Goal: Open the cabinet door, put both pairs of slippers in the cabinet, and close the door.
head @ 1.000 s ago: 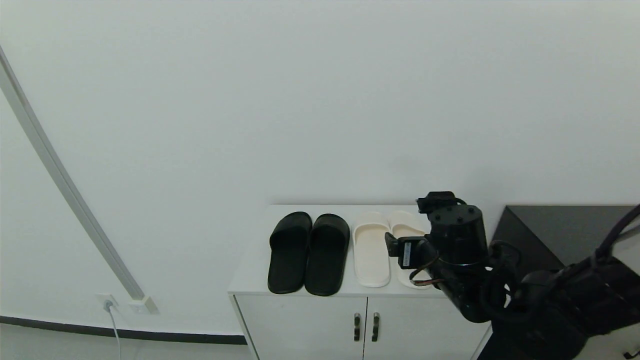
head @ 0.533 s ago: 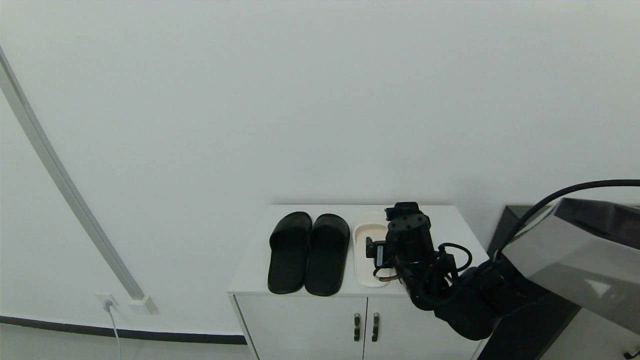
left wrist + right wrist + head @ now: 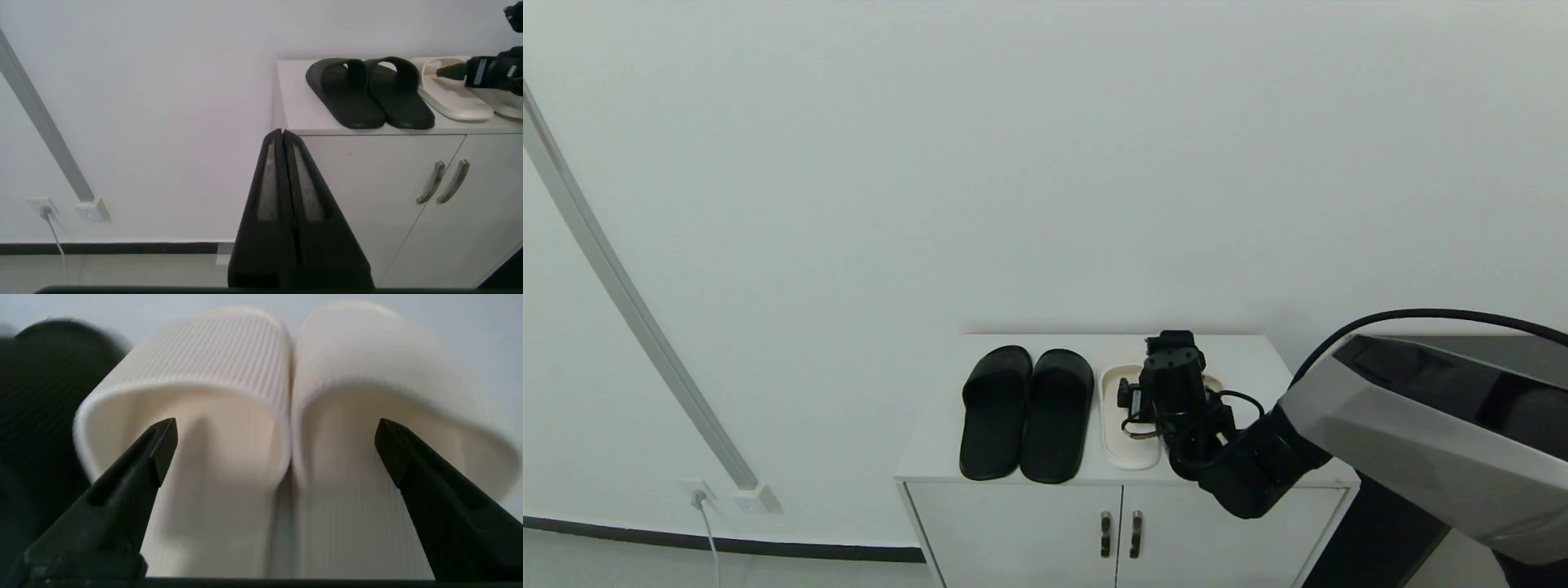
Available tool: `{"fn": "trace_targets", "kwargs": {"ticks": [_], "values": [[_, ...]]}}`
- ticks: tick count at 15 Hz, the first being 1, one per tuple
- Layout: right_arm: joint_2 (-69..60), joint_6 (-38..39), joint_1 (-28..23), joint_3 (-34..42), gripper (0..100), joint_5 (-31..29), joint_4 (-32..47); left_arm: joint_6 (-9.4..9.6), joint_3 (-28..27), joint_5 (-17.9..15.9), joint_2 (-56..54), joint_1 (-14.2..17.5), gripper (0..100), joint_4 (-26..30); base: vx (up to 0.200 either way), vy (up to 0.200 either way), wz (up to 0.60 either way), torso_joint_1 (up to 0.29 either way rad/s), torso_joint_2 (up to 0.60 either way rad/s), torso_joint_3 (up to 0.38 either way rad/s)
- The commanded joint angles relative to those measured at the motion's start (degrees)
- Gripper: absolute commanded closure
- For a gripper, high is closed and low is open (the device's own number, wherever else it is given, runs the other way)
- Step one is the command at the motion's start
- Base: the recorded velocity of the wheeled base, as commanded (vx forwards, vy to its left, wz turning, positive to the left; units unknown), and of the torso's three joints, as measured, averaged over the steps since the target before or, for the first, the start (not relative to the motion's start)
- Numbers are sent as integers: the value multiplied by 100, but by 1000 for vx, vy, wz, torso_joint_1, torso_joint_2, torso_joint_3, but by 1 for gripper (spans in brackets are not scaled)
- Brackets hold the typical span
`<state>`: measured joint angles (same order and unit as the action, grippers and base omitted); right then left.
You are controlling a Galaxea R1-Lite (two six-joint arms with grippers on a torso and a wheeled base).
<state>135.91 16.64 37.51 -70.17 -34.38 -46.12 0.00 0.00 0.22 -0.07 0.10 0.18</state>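
- White boxy 2-door cabinet [image 3: 1013,523]: doors shut.
- Black rubber slide slippers [image 3: 996,416] lie on the cabinet's top, left part.
- Cream ribbed slide slippers [image 3: 1127,433] lie on the cabinet's top, right part.
- Right gripper [image 3: 275,437] hangs over the cream pair, fingers spread wide, empty.
- Left gripper [image 3: 283,139], off the cabinet's left front, pinched together, empty.
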Motion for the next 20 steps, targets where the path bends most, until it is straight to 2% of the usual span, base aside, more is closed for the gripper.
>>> {"fn": "trace_targets", "kwargs": {"ticks": [1,6,7,14,18,20], "values": [[313,-20,-139,-401,0,28,24,0,0,4,7,-1,100,-1,0,0,0,0,0,0],[489,-126,-279,-832,0,54,200,0,0,4,7,-1,100,-1,0,0,0,0,0,0],[524,-126,-279,-849,100,45,200,0,0,4,7,-1,100,-1,0,0,0,0,0,0],[375,-170,-271,-735,100,1,129,-9,0,13,7,-1,100,-1,0,0,0,0,0,0],[-821,-539,-139,531,100,72,-284,0,0,13,7,-1,100,-1,0,0,0,0,0,0],[-1665,-935,-7,1436,100,520,-662,0,0,13,7,-1,100,-1,0,0,0,0,0,0]]}}
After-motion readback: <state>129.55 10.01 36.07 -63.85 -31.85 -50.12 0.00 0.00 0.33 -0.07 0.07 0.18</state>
